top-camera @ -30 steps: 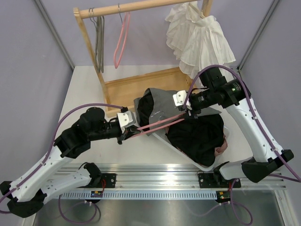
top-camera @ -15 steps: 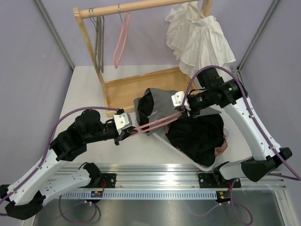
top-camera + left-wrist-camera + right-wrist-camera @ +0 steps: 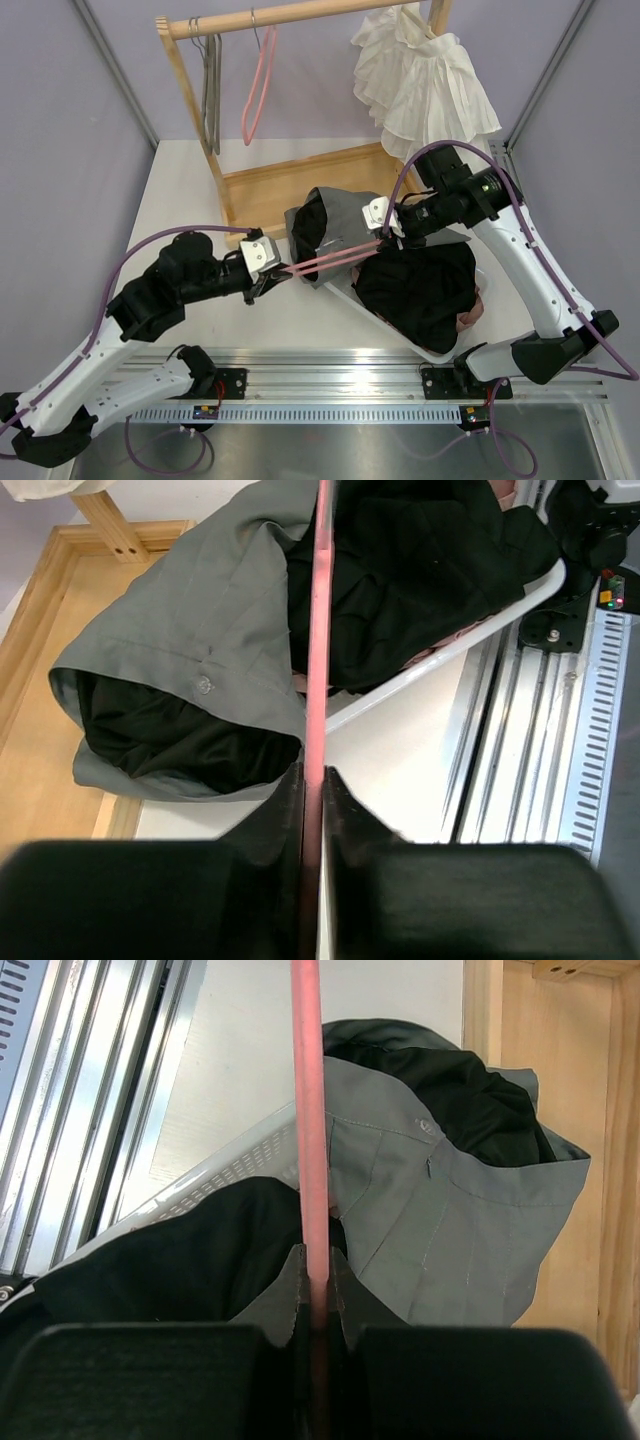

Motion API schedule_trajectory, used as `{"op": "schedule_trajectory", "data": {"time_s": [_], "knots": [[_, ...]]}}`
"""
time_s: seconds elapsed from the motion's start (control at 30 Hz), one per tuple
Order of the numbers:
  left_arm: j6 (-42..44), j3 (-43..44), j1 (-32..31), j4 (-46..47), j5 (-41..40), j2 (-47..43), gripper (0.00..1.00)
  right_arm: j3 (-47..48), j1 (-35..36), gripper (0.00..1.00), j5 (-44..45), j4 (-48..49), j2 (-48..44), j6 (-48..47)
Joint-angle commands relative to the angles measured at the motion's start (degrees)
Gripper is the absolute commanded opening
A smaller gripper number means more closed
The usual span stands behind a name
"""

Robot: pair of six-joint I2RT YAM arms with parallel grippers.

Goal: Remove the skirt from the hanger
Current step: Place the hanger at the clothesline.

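Fingers of the left arm, the left fingers, are clenched on one end of a pink hanger, and the bar is seen pinched between them in the left wrist view. The right fingers are likewise clamped on the other end of the hanger, with no gap left beside the bar. The hanger is thus held stretched between the two arms, just in front of the wooden rack.

The skirt, grey with a black lining, is found lying bunched below the hanger, at the front edge of the rack's base board. Part of it is draped over the rim of a white basket, which is set on the counter in front of the rack. Whether the skirt is fastened to the hanger anywhere cannot be told. In both wrist views the bar is seen crossing above the grey cloth.

Black clothes are piled in the basket. On the rack's top rail a second pink hanger and some grey hangers are hung, and a white frilled garment is hung at the rail's other end.
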Motion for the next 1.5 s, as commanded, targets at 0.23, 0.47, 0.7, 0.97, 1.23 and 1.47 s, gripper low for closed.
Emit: {"op": "schedule_trajectory", "data": {"time_s": [0.23, 0.47, 0.7, 0.97, 1.23, 1.47], "knots": [[-5.4, -1.0, 0.3, 11.0, -11.6, -4.5, 0.99, 3.5, -3.7, 0.00, 2.8, -10.7, -0.7, 8.8], [-9.2, -1.3, 0.3, 11.0, -18.6, -10.2, 0.99, 7.5, -11.2, 0.00, 9.1, 4.6, 2.0, 28.8], [-16.4, -7.2, 0.3, 13.4, -21.5, -16.1, 0.99, 21.3, -10.5, 0.00, 22.3, 17.2, 11.6, 60.2], [-22.1, -11.6, 0.2, 15.6, -20.8, -17.9, 0.99, 41.5, -5.0, 0.00, 40.7, 27.2, 22.6, 70.0], [-24.7, -12.8, 0.3, 15.7, -21.9, -18.8, 0.99, 46.9, -0.9, 0.00, 45.6, 37.2, 28.2, 71.0], [-27.9, -15.8, 0.3, 17.0, -23.2, -20.7, 0.99, 53.4, -0.8, 0.00, 42.8, 42.4, 35.5, 73.9]]}}
